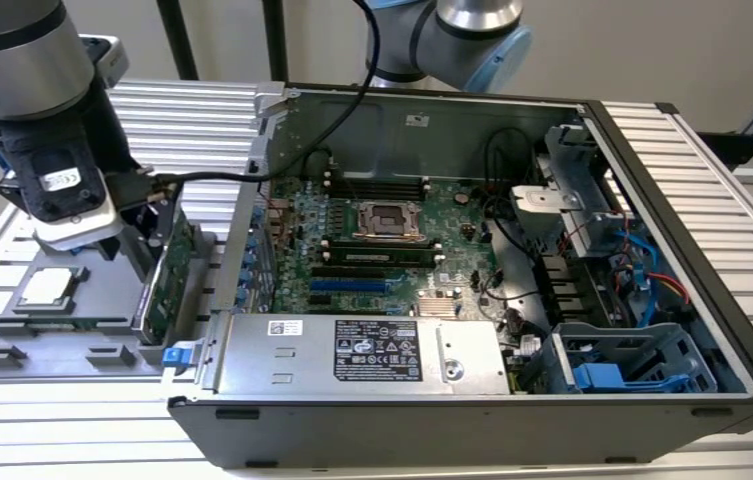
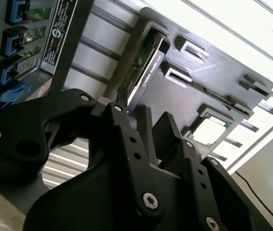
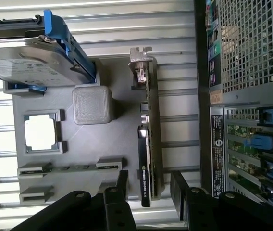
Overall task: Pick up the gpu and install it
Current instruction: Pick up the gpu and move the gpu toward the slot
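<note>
The gpu [image 1: 167,275] stands on edge in a slot of the grey holder tray [image 1: 29,340], just outside the open computer case at the exterior view's left. Its green board faces the case. My gripper [image 1: 149,225] hangs right over the card's top edge. In the first wrist view the gpu [image 3: 148,144] runs between the two black fingers, with a small gap on each side, so the gripper [image 3: 149,183] is open around the card's end. The silver bracket [image 3: 140,60] is at the far end. The second wrist view shows the gpu [image 2: 146,60] just beyond the gripper [image 2: 143,113].
The tray also holds a square silver CPU chip [image 3: 40,132] and a hard drive in a blue frame [image 3: 26,62]. The open case [image 1: 750,330] shows its motherboard [image 1: 376,240], with the power supply [image 1: 349,350] in front. Blue slot latches [image 3: 264,142] line the case's rear wall. Another arm [image 1: 476,30] stands behind.
</note>
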### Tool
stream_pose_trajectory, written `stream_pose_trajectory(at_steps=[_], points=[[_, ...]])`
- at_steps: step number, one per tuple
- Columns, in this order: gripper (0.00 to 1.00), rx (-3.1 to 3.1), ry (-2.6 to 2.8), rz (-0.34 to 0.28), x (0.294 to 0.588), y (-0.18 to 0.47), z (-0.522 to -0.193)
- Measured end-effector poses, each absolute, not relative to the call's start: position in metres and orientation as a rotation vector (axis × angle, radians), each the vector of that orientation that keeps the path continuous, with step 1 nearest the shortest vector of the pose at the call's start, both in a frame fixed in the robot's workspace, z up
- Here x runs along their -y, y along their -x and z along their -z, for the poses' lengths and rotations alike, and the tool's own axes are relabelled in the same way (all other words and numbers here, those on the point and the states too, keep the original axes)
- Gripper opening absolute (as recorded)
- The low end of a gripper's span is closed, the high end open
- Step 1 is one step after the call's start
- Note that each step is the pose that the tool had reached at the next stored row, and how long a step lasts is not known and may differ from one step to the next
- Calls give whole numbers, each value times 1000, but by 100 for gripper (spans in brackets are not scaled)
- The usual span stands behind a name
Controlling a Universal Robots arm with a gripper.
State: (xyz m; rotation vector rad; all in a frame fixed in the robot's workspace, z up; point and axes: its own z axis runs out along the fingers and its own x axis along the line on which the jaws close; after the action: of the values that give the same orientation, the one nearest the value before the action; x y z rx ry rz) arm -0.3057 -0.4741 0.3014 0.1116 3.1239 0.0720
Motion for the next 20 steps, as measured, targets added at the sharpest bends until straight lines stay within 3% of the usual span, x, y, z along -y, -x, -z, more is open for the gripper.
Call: stream_pose_trajectory(at_steps=[20], points=[[100,-3124,-112,-72,474,306,-292]])
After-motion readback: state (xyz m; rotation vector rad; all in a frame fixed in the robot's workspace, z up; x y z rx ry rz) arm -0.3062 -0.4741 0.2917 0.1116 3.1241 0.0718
